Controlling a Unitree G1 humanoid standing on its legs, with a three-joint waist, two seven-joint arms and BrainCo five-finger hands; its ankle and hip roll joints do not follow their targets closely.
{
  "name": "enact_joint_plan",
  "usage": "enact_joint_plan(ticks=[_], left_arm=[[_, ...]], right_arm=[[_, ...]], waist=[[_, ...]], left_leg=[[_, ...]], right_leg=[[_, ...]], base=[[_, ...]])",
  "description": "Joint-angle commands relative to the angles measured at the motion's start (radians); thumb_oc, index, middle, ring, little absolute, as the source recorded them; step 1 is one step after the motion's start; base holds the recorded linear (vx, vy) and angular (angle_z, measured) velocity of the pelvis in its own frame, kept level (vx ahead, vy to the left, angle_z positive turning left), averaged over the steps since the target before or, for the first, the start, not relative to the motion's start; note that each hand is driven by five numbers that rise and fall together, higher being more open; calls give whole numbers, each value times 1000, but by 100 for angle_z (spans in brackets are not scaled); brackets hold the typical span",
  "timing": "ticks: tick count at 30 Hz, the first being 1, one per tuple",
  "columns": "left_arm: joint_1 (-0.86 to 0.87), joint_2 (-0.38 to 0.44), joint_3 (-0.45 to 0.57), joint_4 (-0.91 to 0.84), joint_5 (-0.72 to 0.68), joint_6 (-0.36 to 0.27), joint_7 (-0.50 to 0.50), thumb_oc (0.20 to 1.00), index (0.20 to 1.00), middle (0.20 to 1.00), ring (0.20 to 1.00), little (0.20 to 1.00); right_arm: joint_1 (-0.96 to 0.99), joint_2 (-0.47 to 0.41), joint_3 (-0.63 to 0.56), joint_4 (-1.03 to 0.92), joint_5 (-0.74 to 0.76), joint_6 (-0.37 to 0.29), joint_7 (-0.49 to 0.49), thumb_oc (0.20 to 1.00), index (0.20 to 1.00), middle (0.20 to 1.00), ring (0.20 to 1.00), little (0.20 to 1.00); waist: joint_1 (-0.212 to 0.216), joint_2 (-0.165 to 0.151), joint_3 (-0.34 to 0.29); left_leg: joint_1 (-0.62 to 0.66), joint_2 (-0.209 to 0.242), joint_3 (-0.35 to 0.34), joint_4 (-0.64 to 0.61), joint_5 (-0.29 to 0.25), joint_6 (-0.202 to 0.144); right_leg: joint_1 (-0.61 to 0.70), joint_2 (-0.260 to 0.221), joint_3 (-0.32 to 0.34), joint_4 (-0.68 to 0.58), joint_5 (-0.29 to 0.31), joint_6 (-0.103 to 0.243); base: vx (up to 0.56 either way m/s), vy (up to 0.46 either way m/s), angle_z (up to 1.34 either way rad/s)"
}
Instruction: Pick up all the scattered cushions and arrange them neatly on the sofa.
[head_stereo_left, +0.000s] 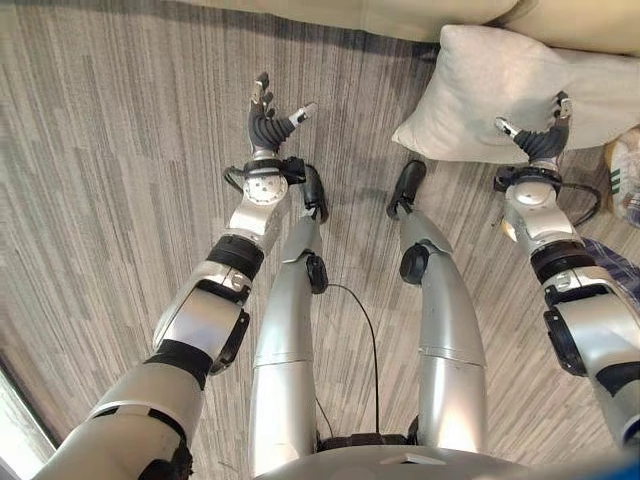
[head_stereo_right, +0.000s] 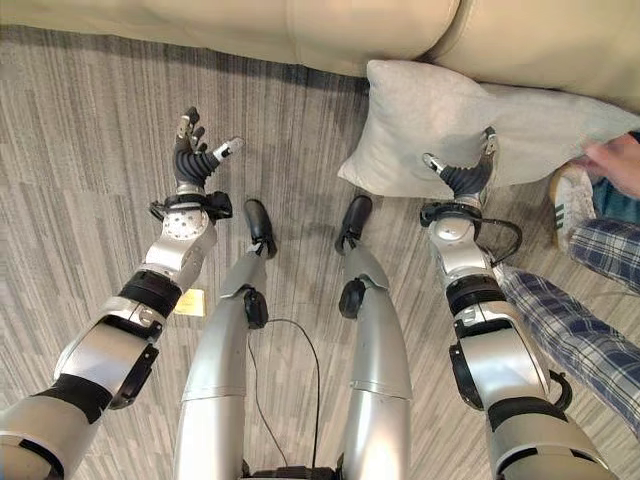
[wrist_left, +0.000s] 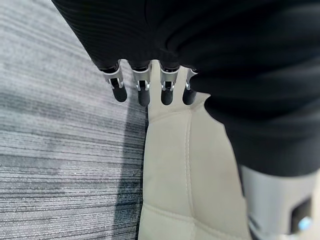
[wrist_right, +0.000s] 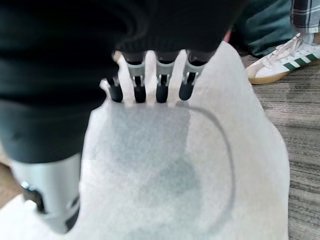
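Currently the right hand (head_stereo_right: 462, 175), fingers spread, hovers over the cushion (head_stereo_right: 420, 125) lying against the sofa (head_stereo_right: 300, 25). Judged soft and light; grip a corner. Left hand (head_stereo_right: 195, 155) spread, empty.

I see grey striped wood-look floor (head_stereo_right: 90, 130); a pale cushion (head_stereo_right: 420, 125) rests on it against the beige sofa (head_stereo_right: 300, 25), with a person's white shoe (head_stereo_right: 572, 195) just beside it.
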Motion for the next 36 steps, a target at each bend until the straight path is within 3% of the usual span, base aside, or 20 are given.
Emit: enact_joint_plan(ticks=[1, 8, 15, 21, 25, 27, 29, 36], left_arm=[[102, -6, -13, -5, 35, -23, 0, 1000, 1000, 1000, 1000, 1000], [175, -18, -3, -62, 56, -16, -12, 1000, 1000, 1000, 1000, 1000], [301, -36, -9, -123, 54, -4, -43, 1000, 1000, 1000, 1000, 1000], [388, -51, -10, -114, 45, 13, -67, 1000, 1000, 1000, 1000, 1000], [465, -56, -12, -58, 74, 38, -103, 1000, 1000, 1000, 1000, 1000], [507, -60, -5, -24, 81, 46, -116, 1000, 1000, 1000, 1000, 1000], [539, -62, -8, 26, 93, 52, -130, 1000, 1000, 1000, 1000, 1000], [668, -94, 27, 255, 216, 96, -193, 1000, 1000, 1000, 1000, 1000]], right_arm=[[88, 48, 52, -42, -47, -44, 20, 1000, 1000, 1000, 1000, 1000], [172, 58, 34, -58, -64, -42, 36, 1000, 1000, 1000, 1000, 1000], [272, 74, 33, -67, -68, -29, 77, 1000, 1000, 1000, 1000, 1000], [323, 98, 45, -46, -78, -6, 117, 1000, 1000, 1000, 1000, 1000], [408, 131, 63, -3, -94, 17, 158, 1000, 1000, 1000, 1000, 1000], [444, 143, 65, 29, -105, 31, 177, 1000, 1000, 1000, 1000, 1000], [476, 148, 65, 52, -109, 39, 191, 1000, 1000, 1000, 1000, 1000], [612, 148, 37, 161, -146, 55, 250, 1000, 1000, 1000, 1000, 1000]], waist=[[-10, 3, -125], [-7, 5, -141], [5, -13, -115], [29, -40, -57], [50, -51, -30], [56, -51, -39], [62, -50, -53], [57, -39, -152]], left_leg=[[-25, 1, -128, 16, -86, -42], [55, -15, -133, -74, -64, -41], [157, -68, -177, -7, -118, -8], [347, -94, -159, -24, -151, 21], [560, -96, -136, -98, -157, 25], [647, -86, -126, -143, -155, 18], [727, -74, -115, -175, -150, -3], [954, -22, -80, -300, -118, -69]], right_leg=[[36, -11, 59, -9, -15, 165], [84, -5, 67, -56, 9, 183], [149, 8, 106, -11, 11, 176], [247, -14, 126, 36, 58, 208], [415, -29, 80, 20, 65, 214], [496, -46, 54, -13, 103, 234], [639, -46, 10, -133, 77, 221], [966, 28, -75, -381, 49, 202]], base=[[2, 3, 4], [-1, 6, 0], [-13, 158, -15], [-77, 162, -60], [11, 54, -21], [78, -49, -43], [127, -88, -21], [182, -148, -29]])
